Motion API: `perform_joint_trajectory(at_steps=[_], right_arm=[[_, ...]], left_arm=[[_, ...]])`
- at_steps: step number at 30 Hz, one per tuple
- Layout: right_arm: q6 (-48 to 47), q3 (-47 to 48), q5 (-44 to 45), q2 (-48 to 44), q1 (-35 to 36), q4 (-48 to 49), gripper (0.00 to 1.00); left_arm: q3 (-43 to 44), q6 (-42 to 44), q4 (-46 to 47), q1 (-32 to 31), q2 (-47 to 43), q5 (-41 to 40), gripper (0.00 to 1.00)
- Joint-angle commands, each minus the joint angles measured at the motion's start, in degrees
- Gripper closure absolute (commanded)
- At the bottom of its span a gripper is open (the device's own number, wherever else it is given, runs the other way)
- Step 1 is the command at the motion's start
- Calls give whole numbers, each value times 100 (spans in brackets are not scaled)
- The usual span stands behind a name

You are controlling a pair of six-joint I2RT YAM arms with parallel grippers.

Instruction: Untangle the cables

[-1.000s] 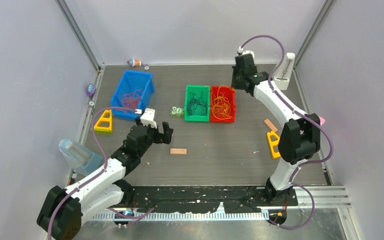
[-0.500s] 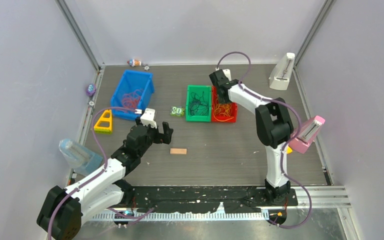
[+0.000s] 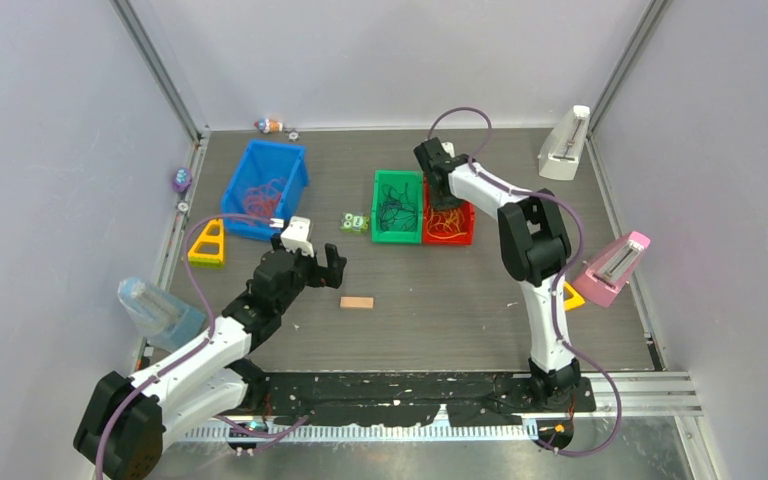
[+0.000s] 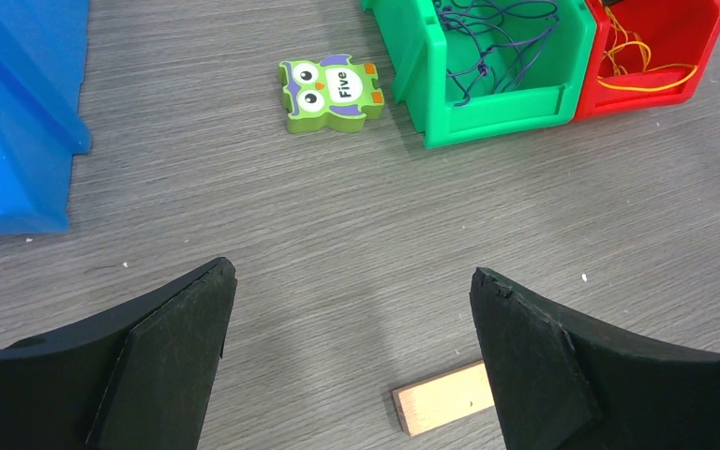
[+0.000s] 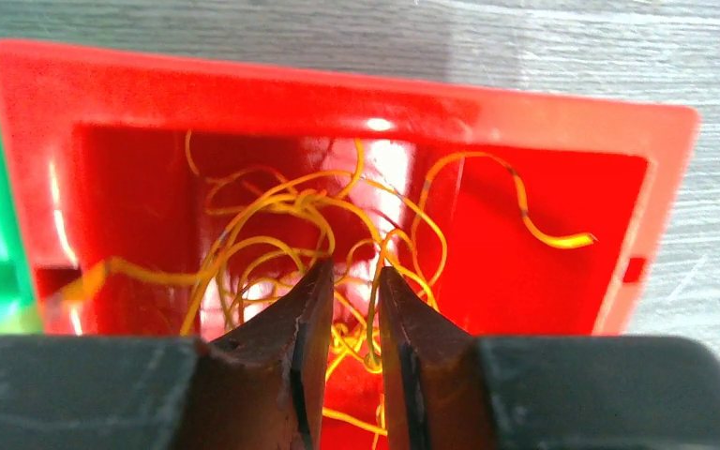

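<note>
Yellow and orange cables [image 3: 445, 224] lie tangled in the red bin [image 3: 463, 236]. Dark purple cables [image 3: 396, 210] lie in the green bin [image 3: 377, 236] beside it, and red cables [image 3: 263, 197] in the blue bin [image 3: 298, 166]. My right gripper [image 3: 447, 200] is down inside the red bin [image 5: 562, 103]; its jaws stand a narrow gap apart [image 5: 354, 270] with yellow strands [image 5: 281, 220] running between them. My left gripper [image 3: 320, 262] is wide open and empty [image 4: 352, 272] above the bare table, short of the green bin [image 4: 487, 103].
A green owl block [image 3: 353, 222] lies left of the green bin. A small wooden block [image 3: 356, 302] lies by my left gripper. Yellow triangles [image 3: 207, 243] [image 3: 572, 295], a plastic bottle [image 3: 155, 308], a white metronome [image 3: 567, 145] and a pink one [image 3: 615, 268] stand around the edges.
My right arm lowered its gripper into the yellow cables. The left arm has not moved.
</note>
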Motion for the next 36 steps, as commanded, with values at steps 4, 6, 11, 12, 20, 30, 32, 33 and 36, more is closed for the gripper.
perform_joint_trajectory(at_steps=[4, 6, 11, 12, 20, 30, 32, 33, 36], right_arm=[[-46, -42, 134, -1444, 9, -207, 59], [-89, -79, 160, -1694, 8, -218, 55], [-203, -248, 193, -2269, 9, -197, 25], [-222, -435, 147, -2494, 8, -133, 21], [-636, -3519, -196, -5198, 8, 2150, 2], [-786, -7858, -847, -8369, -6, 5370, 5], [-906, -8209, -631, -8864, -15, 5292, 5], [-924, -8380, -558, -8966, -12, 5266, 5], [-973, -8648, -109, -9328, -14, 5317, 5]], left_arm=[[218, 54, 99, -17, -89, -2, 3], [212, 57, 108, -17, -109, -9, 3], [212, 55, 108, -12, -107, -8, 3], [212, 54, 107, -15, -106, -4, 3], [166, 72, 107, -16, -207, 24, 2], [89, 144, 135, -18, -379, 102, 2], [68, 199, 127, -18, -438, 83, 2], [54, 222, 117, -18, -472, 62, 2], [-31, 337, 128, -15, -599, -32, 2]])
